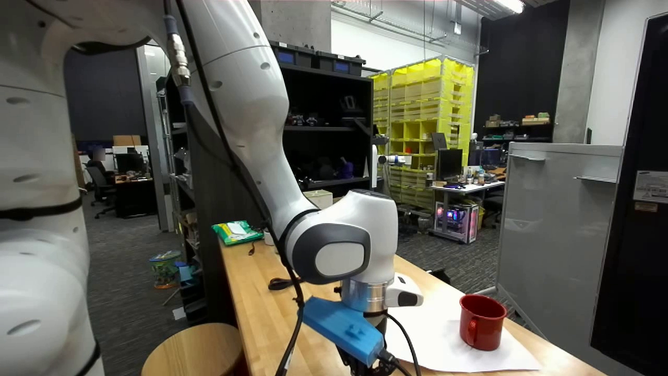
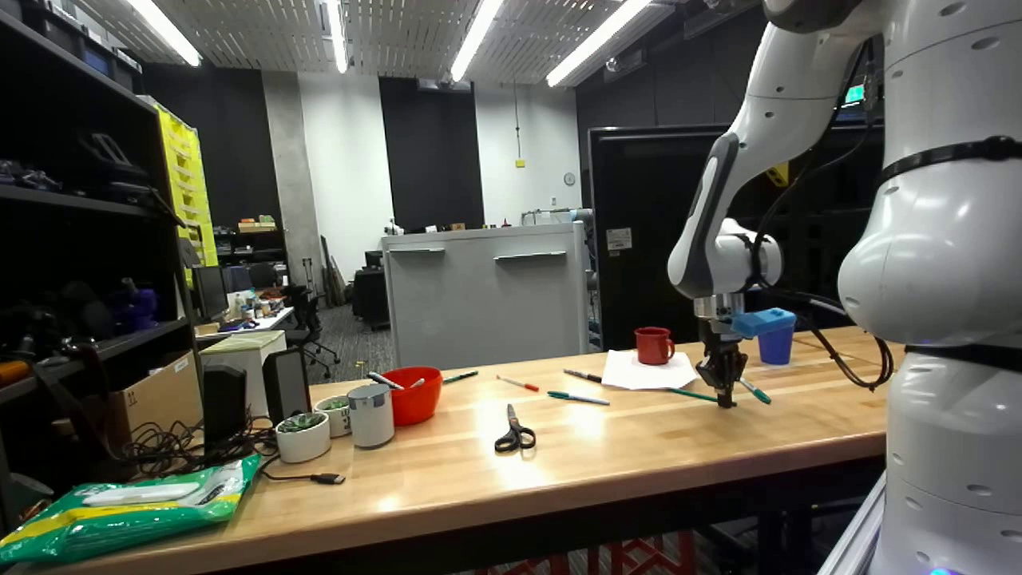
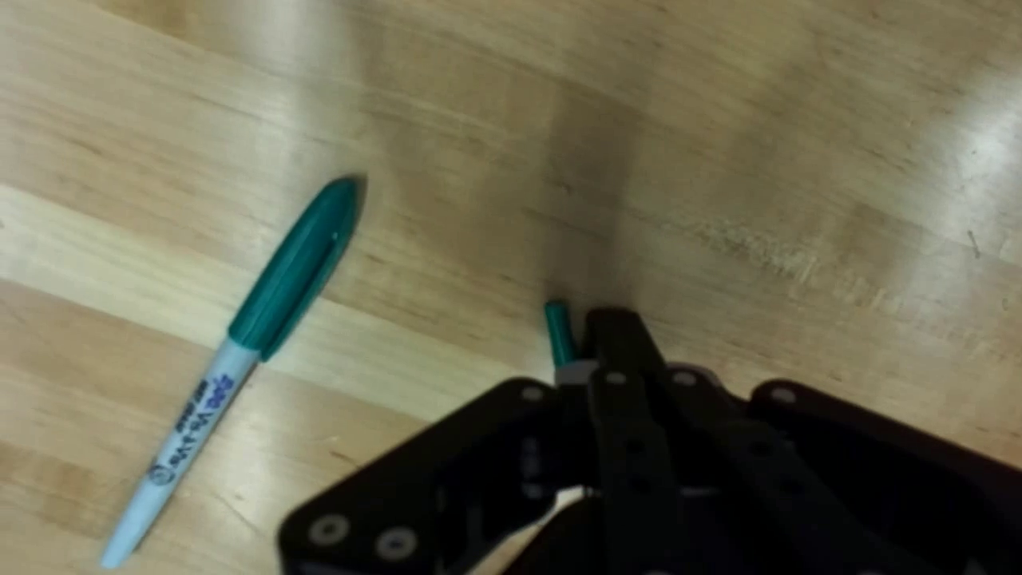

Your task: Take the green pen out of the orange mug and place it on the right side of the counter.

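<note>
The pincer (image 2: 725, 398) is closed, low at the worktop (image 2: 639, 447); in the wrist view it partly hides a thin green pen (image 3: 560, 334) just beside it, and a green-capped marker (image 3: 238, 359) lies near. The orange mug (image 2: 413, 402) stands well apart.

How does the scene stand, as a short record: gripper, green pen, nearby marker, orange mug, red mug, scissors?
Gripper: shut, low over the counter
Green pen: one end shows beside the gripper in the wrist view; can't tell if gripped
Nearby marker: green cap on, lying on the counter
Orange mug: upright, pens inside
Red mug: on white paper
Scissors: on the counter
</note>
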Robot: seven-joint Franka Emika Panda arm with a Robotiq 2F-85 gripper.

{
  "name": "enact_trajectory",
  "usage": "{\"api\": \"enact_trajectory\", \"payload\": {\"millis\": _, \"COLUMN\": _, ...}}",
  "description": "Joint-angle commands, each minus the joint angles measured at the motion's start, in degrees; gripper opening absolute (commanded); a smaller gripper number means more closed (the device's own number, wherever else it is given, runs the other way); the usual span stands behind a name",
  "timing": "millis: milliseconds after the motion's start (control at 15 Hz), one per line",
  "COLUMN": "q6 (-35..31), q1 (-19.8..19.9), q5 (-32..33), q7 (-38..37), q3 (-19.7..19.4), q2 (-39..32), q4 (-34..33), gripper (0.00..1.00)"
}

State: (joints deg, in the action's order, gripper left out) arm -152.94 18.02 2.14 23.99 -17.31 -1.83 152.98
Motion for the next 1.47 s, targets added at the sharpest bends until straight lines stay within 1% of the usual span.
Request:
{"api": "enact_trajectory", "payload": {"millis": 0, "q6": 0.0, "q1": 0.7, "q5": -0.3, "q7": 1.7, "q3": -0.5, "q2": -1.0, "q4": -0.9, "gripper": 0.00}}
{"api": "enact_trajectory", "payload": {"millis": 933, "q6": 1.2, "q1": 1.3, "q5": -0.9, "q7": 2.4, "q3": 0.2, "q2": -4.4, "q4": -5.6, "gripper": 0.00}}
{"api": "enact_trajectory", "payload": {"millis": 1400, "q6": 1.6, "q1": 1.2, "q5": 0.9, "q7": 1.4, "q3": -0.3, "q2": -2.2, "q4": -5.8, "gripper": 0.00}}
